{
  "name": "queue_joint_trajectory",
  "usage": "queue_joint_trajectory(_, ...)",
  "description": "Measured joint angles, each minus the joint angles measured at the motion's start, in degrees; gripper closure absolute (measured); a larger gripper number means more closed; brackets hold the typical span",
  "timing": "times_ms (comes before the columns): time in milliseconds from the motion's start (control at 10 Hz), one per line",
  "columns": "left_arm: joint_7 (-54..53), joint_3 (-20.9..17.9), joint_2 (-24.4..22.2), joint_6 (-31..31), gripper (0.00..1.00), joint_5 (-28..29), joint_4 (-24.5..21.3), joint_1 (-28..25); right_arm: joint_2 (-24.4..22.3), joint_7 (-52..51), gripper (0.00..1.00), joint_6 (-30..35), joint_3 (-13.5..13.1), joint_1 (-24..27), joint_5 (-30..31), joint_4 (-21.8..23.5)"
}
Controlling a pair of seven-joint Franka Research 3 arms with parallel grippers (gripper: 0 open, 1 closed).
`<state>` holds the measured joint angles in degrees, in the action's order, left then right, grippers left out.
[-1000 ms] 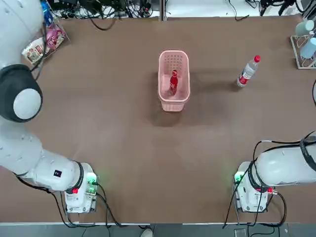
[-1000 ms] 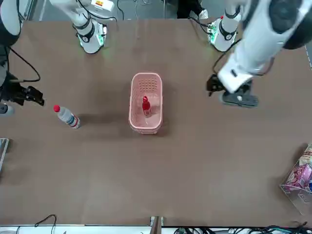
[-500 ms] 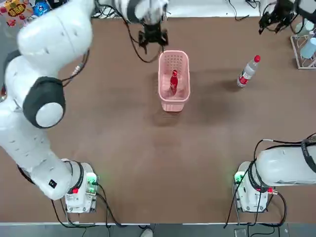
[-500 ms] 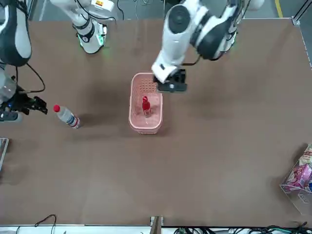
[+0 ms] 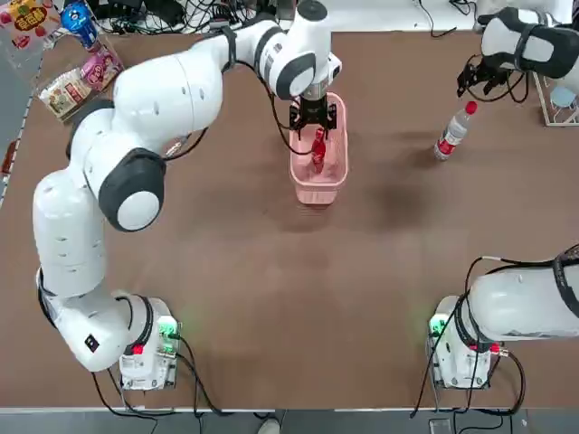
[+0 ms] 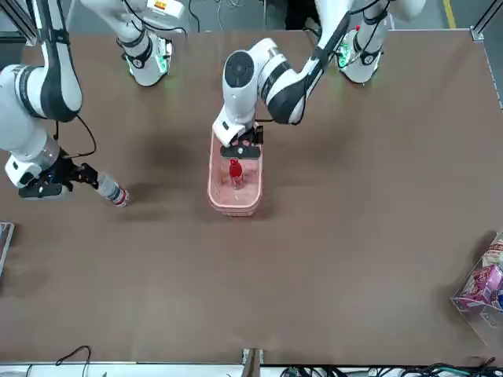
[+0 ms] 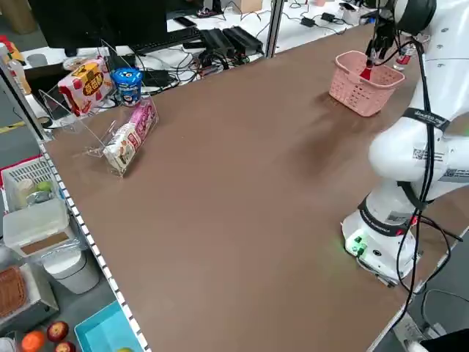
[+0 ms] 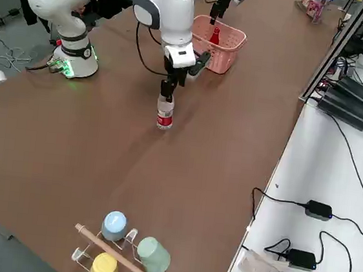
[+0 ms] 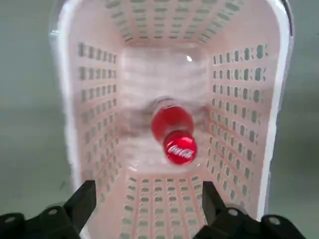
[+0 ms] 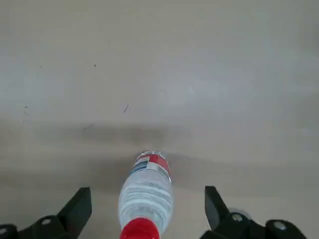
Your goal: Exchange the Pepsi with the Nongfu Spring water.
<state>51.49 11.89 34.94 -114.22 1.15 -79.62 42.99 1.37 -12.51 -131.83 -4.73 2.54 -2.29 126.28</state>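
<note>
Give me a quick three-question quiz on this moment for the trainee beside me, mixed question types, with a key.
1. True or false: the Coca-Cola stands inside the pink basket.
2. Which gripper is above the Nongfu Spring water? A) left gripper B) right gripper C) neither
3. Fill in: both grippers' fingers are ____, holding nothing.

Key: 1 true; 2 B; 3 open.

pink basket (image 7: 359,92) far table end | Coca-Cola (image 7: 366,70) upright inside | left pincer (image 7: 379,50) above, fingers unclear
</note>
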Motion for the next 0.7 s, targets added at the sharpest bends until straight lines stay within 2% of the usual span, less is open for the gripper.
queue_joint_trajectory(400,0.08,-2.52,2.95,-5.5,0.11,0.06,0.87,2.3,-2.99,-1.4,0.0,-0.67,-0.02,0.0,-1.95,3.86)
queue_joint_trajectory(700,0.09,-4.48,3.41,-5.53,0.26,0.43,1.67,4.32,-3.42,-2.53,0.0,-1.61,-0.08,0.0,-1.97,5.69)
